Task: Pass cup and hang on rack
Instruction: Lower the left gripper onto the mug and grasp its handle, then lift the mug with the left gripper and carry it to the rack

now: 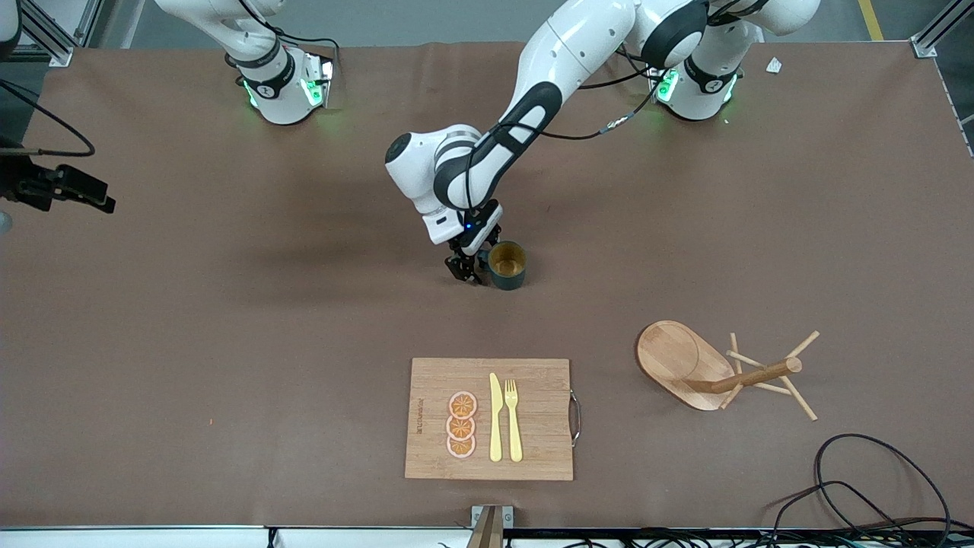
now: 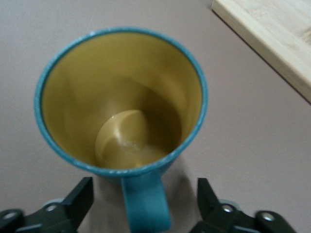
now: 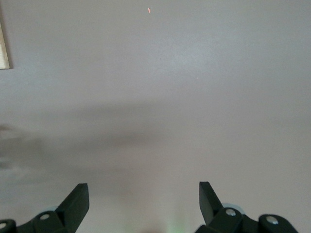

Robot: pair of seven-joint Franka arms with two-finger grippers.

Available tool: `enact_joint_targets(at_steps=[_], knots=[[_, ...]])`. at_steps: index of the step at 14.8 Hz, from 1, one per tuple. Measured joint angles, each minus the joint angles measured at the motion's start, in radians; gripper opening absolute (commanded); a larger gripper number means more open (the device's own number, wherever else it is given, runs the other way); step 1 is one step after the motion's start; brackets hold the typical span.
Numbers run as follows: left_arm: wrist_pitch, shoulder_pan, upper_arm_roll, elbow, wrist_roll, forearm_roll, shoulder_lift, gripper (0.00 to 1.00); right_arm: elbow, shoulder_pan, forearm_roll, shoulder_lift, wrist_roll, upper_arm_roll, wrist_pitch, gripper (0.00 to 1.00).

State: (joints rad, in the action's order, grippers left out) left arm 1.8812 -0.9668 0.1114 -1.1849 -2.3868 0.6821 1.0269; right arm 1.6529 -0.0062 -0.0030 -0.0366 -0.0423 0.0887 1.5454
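We see the cup (image 2: 146, 213) in teal with a yellow-ochre inside, on a plain brown table (image 1: 190, 304). The rack (image 1: 689, 365) is light wood, its post a darker brown. The cutting board (image 1: 533, 449) is pale striped bamboo, bearing orange slices (image 1: 461, 425) and a pale yellow knife (image 1: 495, 418) and fork (image 1: 514, 418).

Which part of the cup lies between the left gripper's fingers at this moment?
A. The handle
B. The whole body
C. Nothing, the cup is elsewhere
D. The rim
A: in the left wrist view the cup's handle sits between the left gripper's open fingers, not yet clamped.
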Motion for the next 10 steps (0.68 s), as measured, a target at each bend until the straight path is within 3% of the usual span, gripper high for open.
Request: enact_joint_targets(at_steps=[2, 4, 7, 10], knots=[[0.002, 0.0, 0.0, 0.0, -0.003, 0.0, 0.002, 0.26, 0.013, 0.0, 0.0, -0.031, -0.003, 0.0, -0.001, 1.0], [0.002, -0.002, 0.0, 0.002, 0.002, 0.0, 0.0, 0.13, 0.018, 0.0, -0.004, -0.05, -0.005, 0.0, -0.001, 1.0], [0.005, -0.003, 0.0, 0.003, 0.069, 0.0, -0.001, 0.0, 0.018, -0.001, -0.007, -0.066, -0.005, 0.001, -0.019, 1.0], [0.028, 0.022, 0.004, 0.013, 0.13, -0.002, -0.007, 0.0, 0.018, -0.001, -0.007, -0.085, -0.006, 0.001, -0.05, 1.0]])
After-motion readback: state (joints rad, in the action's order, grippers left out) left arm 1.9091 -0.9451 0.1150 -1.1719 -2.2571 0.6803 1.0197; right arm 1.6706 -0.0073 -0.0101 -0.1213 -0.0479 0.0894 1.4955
